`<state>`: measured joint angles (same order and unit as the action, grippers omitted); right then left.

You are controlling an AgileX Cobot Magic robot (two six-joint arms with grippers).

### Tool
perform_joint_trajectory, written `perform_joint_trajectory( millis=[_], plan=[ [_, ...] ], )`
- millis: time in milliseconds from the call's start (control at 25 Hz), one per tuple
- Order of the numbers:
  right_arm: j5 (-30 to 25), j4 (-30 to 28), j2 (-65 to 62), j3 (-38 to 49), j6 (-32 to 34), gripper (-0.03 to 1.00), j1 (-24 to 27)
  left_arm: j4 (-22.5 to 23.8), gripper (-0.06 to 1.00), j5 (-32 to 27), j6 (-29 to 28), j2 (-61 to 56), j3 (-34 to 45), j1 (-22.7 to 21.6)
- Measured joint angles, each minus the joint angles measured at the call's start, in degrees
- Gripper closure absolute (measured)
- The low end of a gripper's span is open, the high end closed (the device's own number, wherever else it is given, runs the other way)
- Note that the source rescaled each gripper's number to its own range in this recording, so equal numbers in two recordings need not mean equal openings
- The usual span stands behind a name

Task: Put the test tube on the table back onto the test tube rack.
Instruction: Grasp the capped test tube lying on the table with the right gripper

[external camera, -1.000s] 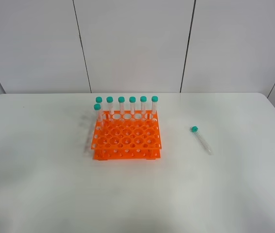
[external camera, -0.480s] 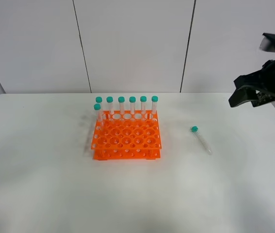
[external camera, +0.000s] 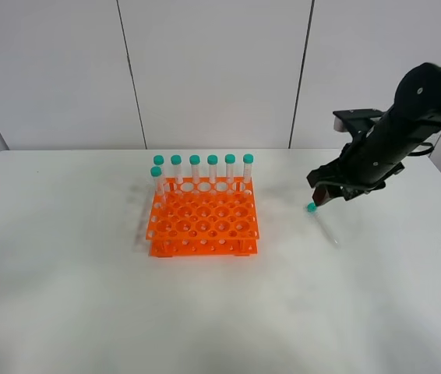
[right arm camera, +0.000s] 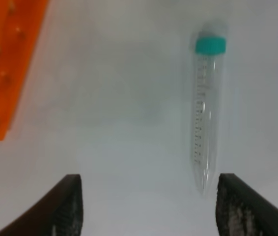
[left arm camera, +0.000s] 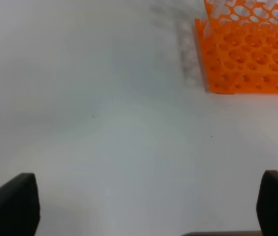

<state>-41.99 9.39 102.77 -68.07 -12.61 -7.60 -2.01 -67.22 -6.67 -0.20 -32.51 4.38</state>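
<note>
A clear test tube (external camera: 323,221) with a teal-green cap lies flat on the white table (external camera: 65,296), to the right of the orange test tube rack (external camera: 203,220). The rack holds several identical capped tubes along its back and left side. My right gripper (external camera: 328,195) hangs open just above the tube's cap end. In the right wrist view the tube (right arm camera: 206,110) lies between and ahead of the two open fingers (right arm camera: 66,204). My left gripper (left arm camera: 146,204) is open over bare table, with the rack's corner (left arm camera: 247,44) ahead of it; it does not show in the exterior high view.
The right arm (external camera: 407,117) reaches in from the right over the table's back right part. White wall panels stand behind the table. The rack's corner (right arm camera: 6,64) shows at the edge of the right wrist view.
My right arm has come in from the right edge and lowered toward the lying tube. The tube and the rack have not moved.
</note>
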Motion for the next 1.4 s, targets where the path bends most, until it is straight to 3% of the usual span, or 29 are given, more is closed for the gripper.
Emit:
perform_joint_trajectory(
  millis=[400,760,1400],
  plan=[
    [0.0,-9.4,10.3,0.0,5.7,0.42,0.0,0.0,-0.06,0.0,0.0,0.0,0.0,0.0],
    [4.6,-10.1,11.2,0.0,6.3,0.42,0.0,0.0,-0.06,0.0,0.0,0.0,0.0,0.0],
    [4.3,-9.8,14.0,-0.5,7.4,0.42,1.0,0.0,-0.06,0.0,0.0,0.0,0.0,0.0]
  ],
)
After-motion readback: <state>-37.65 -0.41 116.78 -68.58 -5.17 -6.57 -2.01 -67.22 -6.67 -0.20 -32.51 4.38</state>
